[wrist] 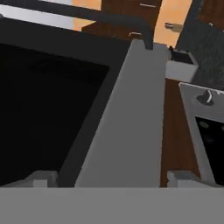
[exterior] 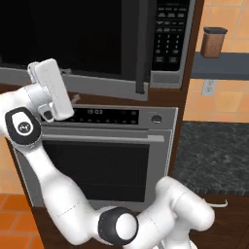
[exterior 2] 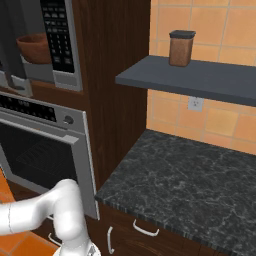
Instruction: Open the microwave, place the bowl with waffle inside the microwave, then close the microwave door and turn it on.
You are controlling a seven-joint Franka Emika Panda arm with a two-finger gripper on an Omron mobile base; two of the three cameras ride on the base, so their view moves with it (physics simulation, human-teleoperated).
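Smooth black-glass microwave door (exterior: 63, 34) swung out from the grey-framed microwave (exterior 2: 64, 75).
Round reddish-brown wooden bowl (exterior 2: 34, 47) inside, left of the black button keypad (exterior 2: 56, 35). Jaws spread wide, empty, close against the door's flat grey frame. Speckled dark stone bench (exterior 2: 190, 180) at right.

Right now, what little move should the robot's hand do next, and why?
Probably push the microwave door a bit further toward shut. The bowl already sits inside the microwave, seen past the door's edge in the right base view, so the door seems not fully closed. The gripper is open, holds nothing, and sits right at the door's grey frame.
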